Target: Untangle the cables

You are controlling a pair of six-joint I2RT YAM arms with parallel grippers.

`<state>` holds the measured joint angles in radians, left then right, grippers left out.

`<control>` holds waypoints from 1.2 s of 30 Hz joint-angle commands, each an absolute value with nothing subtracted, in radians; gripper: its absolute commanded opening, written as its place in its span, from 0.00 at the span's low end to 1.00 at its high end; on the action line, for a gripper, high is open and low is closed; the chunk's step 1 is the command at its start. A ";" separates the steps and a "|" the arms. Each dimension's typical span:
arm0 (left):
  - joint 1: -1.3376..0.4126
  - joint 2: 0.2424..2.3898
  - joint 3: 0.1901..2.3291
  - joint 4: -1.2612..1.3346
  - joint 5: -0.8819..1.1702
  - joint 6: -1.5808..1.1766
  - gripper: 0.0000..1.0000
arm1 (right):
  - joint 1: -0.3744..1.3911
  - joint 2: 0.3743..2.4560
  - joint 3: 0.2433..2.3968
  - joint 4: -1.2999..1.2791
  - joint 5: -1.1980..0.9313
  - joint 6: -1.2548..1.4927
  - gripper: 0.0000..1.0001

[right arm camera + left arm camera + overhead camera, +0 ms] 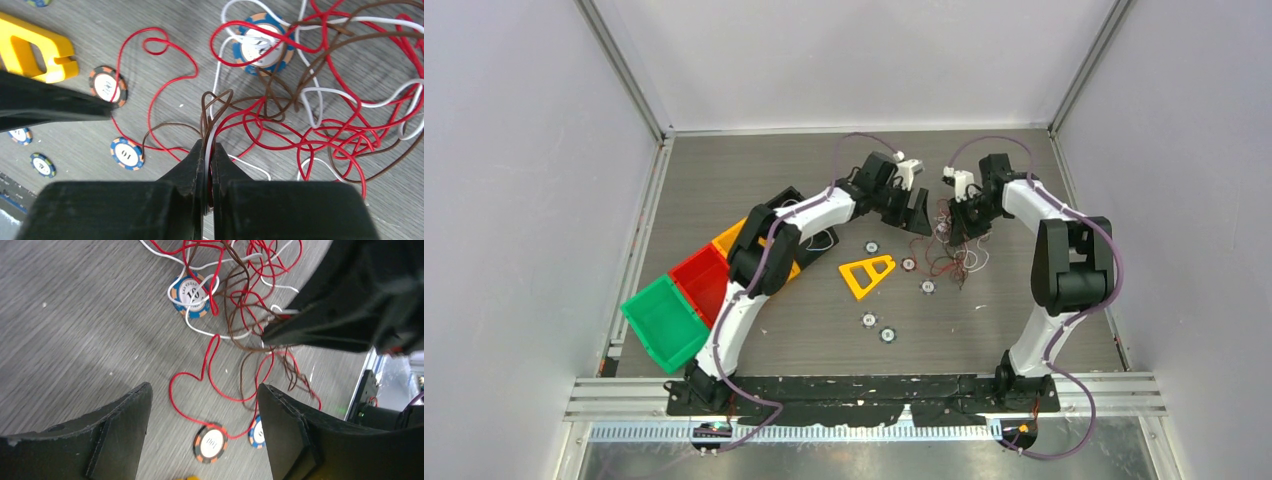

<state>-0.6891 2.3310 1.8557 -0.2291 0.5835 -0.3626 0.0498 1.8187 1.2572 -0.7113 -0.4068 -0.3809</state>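
The cables (pixel 320 100) lie in a loose tangle of red, white and brown strands on the grey tabletop (pixel 724 170), right of centre and under the far ends of my two arms. My right claw (pixel 208 150) is pinched together on a thin bundle of them: a white, a red and a brown strand run up between its tips. My left claw (pixel 204 390) has its jaws apart, holding nothing, above a red loop at the tangle's edge. A blue poker chip (pixel 261 42) sits under the strands, and a dark chip (pixel 108 86) lies near the red loop. A yellow triangular frame (pixel 867 275) lies just left of the tangle. A green bin (pixel 664 322), a red bin (pixel 704 280) and an orange bin (pixel 732 238) sit in a row at the left.
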 commanded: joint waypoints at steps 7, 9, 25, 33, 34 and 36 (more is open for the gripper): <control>-0.729 2.424 1.964 -0.111 0.612 -0.471 0.59 | 0.034 1.708 1.273 -0.755 -0.529 -0.401 0.06; -0.724 2.414 1.959 -0.096 0.614 -0.455 0.47 | 0.026 1.698 1.273 -0.760 -0.539 -0.402 0.06; -0.576 1.700 1.736 -0.437 0.694 -0.183 0.00 | -0.025 1.769 1.219 -0.599 -0.285 -0.375 0.18; -0.334 1.460 1.980 -0.655 0.696 -0.216 0.00 | -0.025 1.888 1.213 -0.525 -0.176 -0.386 0.23; -0.301 1.455 2.028 -0.678 0.693 -0.216 0.00 | -0.025 1.891 1.215 -0.525 -0.169 -0.386 0.24; -0.238 1.456 2.130 -0.719 0.693 -0.222 0.00 | -0.025 1.895 1.227 -0.529 -0.155 -0.385 0.25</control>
<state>-0.3210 1.4445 1.9903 -0.5659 0.6792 -0.2260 -0.0227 1.8698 1.2163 -0.5591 -0.2455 -0.3786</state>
